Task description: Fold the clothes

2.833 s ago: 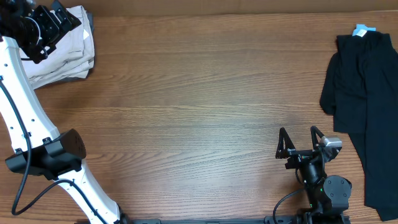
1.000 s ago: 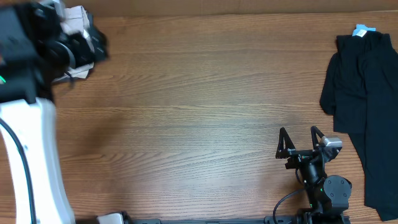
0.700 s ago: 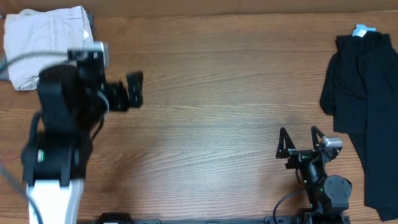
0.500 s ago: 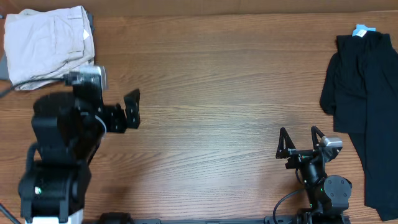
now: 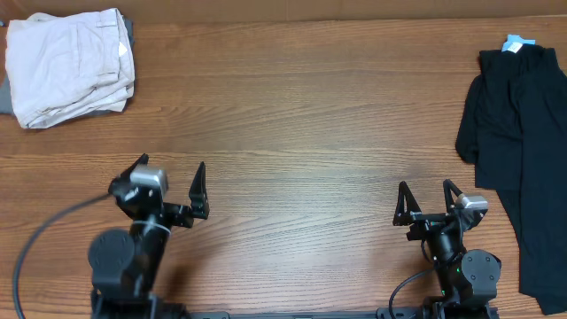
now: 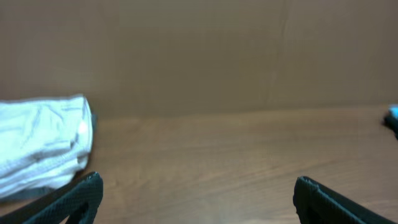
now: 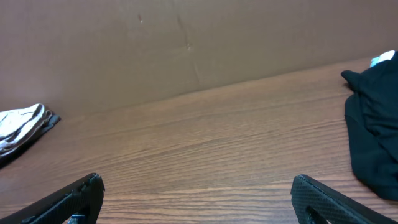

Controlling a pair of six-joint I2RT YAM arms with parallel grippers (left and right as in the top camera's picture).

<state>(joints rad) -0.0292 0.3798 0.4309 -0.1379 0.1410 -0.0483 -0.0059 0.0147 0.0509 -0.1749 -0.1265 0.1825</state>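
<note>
Folded cream-beige shorts [image 5: 71, 64] lie at the far left corner of the table on top of a grey garment [image 5: 7, 96]; they also show in the left wrist view [image 6: 40, 144] and the right wrist view [image 7: 22, 127]. A black garment [image 5: 523, 142] with a blue tag [image 5: 516, 42] lies spread at the right edge, and shows in the right wrist view [image 7: 373, 118]. My left gripper [image 5: 168, 182] is open and empty near the front left, far from the shorts. My right gripper [image 5: 427, 200] is open and empty near the front right, left of the black garment.
The wooden table [image 5: 301, 133] has a brown cardboard wall [image 7: 186, 43] along its far edge. Both arm bases stand at the front edge.
The left arm has drawn back from the folded shorts at the far left to the front edge, its gripper open. The shorts stay folded in the corner. The right arm has not moved.
</note>
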